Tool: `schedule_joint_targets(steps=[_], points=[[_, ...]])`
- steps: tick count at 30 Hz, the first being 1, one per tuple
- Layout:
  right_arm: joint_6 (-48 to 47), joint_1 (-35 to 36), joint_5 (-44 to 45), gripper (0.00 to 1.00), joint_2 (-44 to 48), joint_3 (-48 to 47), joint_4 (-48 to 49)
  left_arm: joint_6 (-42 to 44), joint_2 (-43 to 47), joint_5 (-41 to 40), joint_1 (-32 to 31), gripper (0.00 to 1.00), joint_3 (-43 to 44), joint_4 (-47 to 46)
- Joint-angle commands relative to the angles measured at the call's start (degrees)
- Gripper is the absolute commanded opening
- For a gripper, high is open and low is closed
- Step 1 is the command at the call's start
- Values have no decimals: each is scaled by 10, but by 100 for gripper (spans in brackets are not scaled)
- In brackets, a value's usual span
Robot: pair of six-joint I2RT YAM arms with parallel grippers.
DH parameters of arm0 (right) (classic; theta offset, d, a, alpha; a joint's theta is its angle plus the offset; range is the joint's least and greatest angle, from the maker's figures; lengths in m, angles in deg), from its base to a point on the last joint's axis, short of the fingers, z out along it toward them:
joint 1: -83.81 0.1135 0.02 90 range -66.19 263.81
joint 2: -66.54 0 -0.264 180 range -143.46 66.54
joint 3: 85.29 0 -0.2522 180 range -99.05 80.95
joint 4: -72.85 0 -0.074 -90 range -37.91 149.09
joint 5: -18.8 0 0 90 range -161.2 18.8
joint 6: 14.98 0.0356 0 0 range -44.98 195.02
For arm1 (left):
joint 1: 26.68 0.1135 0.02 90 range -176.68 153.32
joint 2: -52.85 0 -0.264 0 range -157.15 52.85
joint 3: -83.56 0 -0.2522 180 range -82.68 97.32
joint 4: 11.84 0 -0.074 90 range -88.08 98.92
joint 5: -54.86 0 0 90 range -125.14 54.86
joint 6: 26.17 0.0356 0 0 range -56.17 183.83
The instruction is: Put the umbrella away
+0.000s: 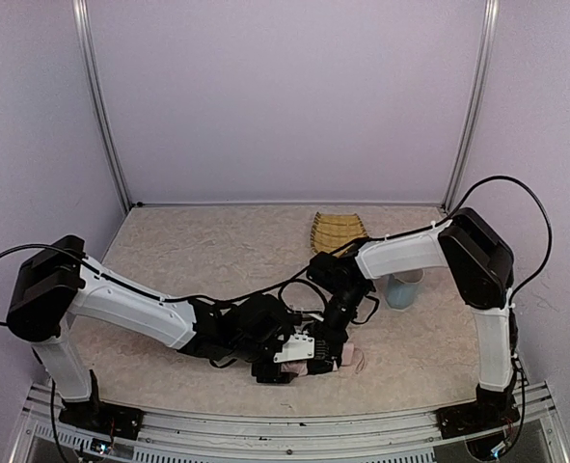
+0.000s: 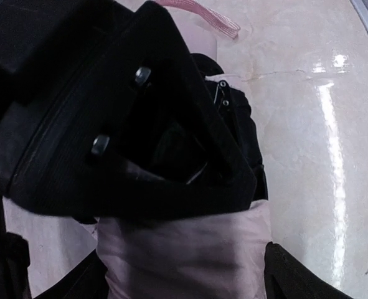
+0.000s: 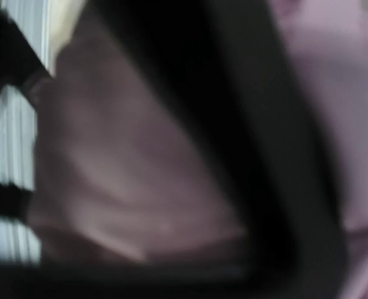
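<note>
The umbrella (image 1: 346,359) lies collapsed near the table's front edge, pale-pink fabric with black lining. In the left wrist view its pink fabric (image 2: 184,255) fills the gap between my left gripper's fingers (image 2: 302,277), which press on both sides of it. My left gripper (image 1: 294,368) is shut on the umbrella. My right gripper (image 1: 325,349) sits right on top of the umbrella, and its black body (image 2: 140,124) covers the far part. The right wrist view shows blurred pink fabric (image 3: 127,162), very close. The pink strap (image 2: 202,12) lies beyond on the table.
A woven yellow tray (image 1: 338,230) lies at the back centre-right. A pale-blue cup (image 1: 403,287) stands under the right arm's forearm. Black cables loop between the two arms above the umbrella.
</note>
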Motion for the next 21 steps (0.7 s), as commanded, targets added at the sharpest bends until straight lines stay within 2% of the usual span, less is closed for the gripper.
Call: schedule_joint_targets(steps=[1, 5, 8, 13, 17, 21], points=[[-53, 15, 63, 31, -33, 10, 16, -36, -96, 22, 17, 81, 32, 154], [-48, 1, 66, 39, -22, 4, 24, -37, -132, 13, 20, 79, 46, 209], [-38, -4, 63, 52, 5, 17, 54, -36, -143, 18, 24, 74, 44, 210], [-5, -10, 78, 71, 84, 34, 100, -52, -148, 34, 29, 53, 38, 223], [11, -13, 129, 77, 147, 54, 140, -60, -142, 39, 32, 38, 30, 208], [50, -23, 233, 81, 223, 82, 186, -73, -133, 29, 32, 18, 35, 192]])
